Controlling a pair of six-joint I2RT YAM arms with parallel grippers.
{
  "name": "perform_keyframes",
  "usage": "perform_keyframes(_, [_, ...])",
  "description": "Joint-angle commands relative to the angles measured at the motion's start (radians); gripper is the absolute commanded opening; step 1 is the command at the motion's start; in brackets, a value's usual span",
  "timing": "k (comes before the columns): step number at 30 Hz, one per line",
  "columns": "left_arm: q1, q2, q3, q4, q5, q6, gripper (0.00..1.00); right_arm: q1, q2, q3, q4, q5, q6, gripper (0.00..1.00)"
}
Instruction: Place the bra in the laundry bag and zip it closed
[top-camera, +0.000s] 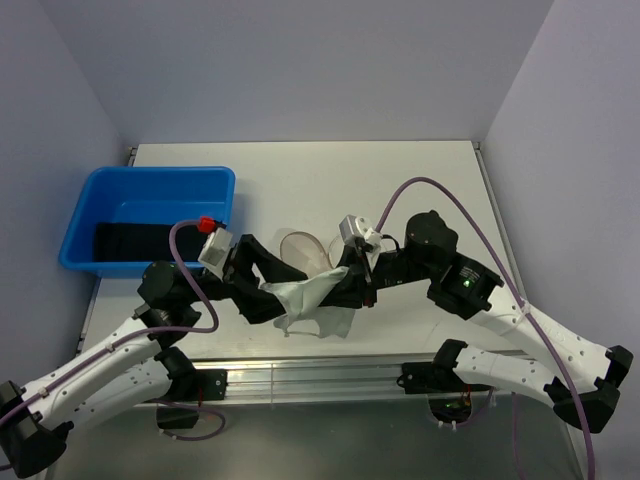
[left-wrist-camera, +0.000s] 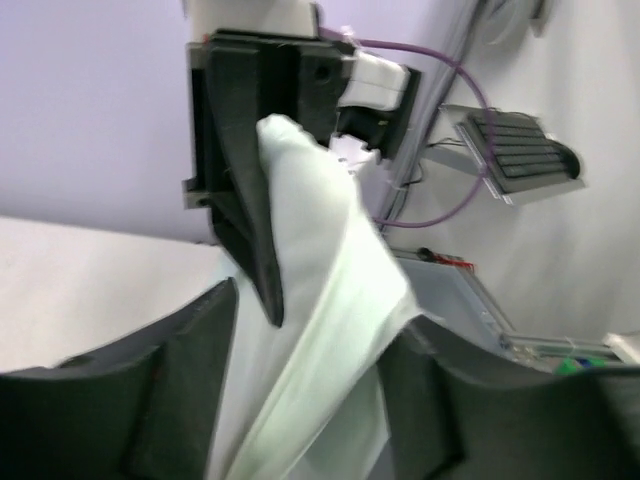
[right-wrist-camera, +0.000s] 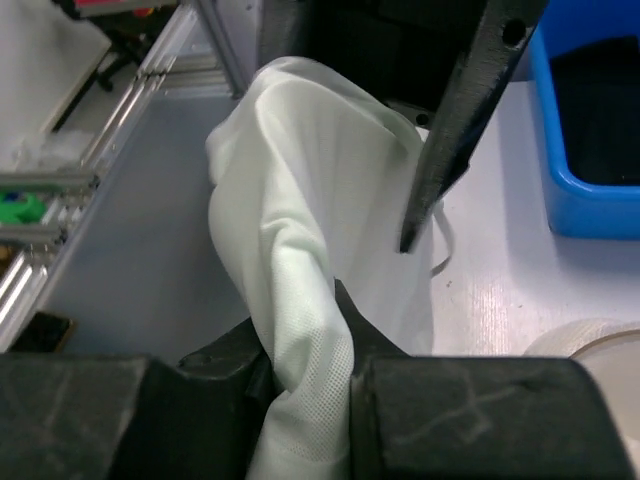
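Seen from above, two robot arms reach in from the near edge of a white tabletop and meet high over its middle. The left arm bends inward from the bottom left, and the left hand points right. The right arm folds back at a raised elbow, and the right hand points left and down.

The white bra is stretched between the two hands, its lower edge drooping towards the tabletop's near edge.

In the right wrist view, the right hand's fingers are pinched tight on a fold of the bra. In the left wrist view, the left hand's fingers stand some way apart with the bra filling the gap. I cannot tell whether they press on it.

The round mesh bag lies just behind the hands, its near part hidden by them.

A blue tub holding a black cloth sits at the left edge. Bare tabletop lies behind the bag and off to the right, up to the side walls.
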Motion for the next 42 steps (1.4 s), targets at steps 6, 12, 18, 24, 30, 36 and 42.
perform_keyframes(6, [-0.001,-0.147,0.056,-0.356,-0.349,0.113,0.91,0.001,-0.034,-0.077,0.186,0.243,0.152,0.06])
perform_keyframes(12, [-0.001,-0.237,0.077,-0.527,-0.691,0.101,0.95,-0.066,-0.035,-0.112,0.216,0.294,0.209,0.0])
perform_keyframes(18, [-0.001,-0.239,0.082,-0.777,-1.033,0.0,0.75,-0.23,-0.058,-0.146,0.262,0.317,0.243,0.0])
perform_keyframes(24, [-0.001,-0.071,0.048,-0.813,-1.058,-0.066,0.64,-0.307,-0.029,-0.163,0.327,0.461,0.247,0.0])
perform_keyframes(30, [0.0,0.192,0.057,-0.709,-1.046,-0.06,0.63,-0.326,0.015,-0.195,0.489,0.524,0.298,0.0])
perform_keyframes(36, [0.005,0.379,0.1,-0.654,-1.124,-0.016,0.57,-0.326,0.069,-0.249,0.579,0.498,0.327,0.0])
perform_keyframes(42, [0.028,0.476,0.103,-0.594,-1.147,0.014,0.47,-0.327,0.107,-0.309,0.654,0.444,0.358,0.0])
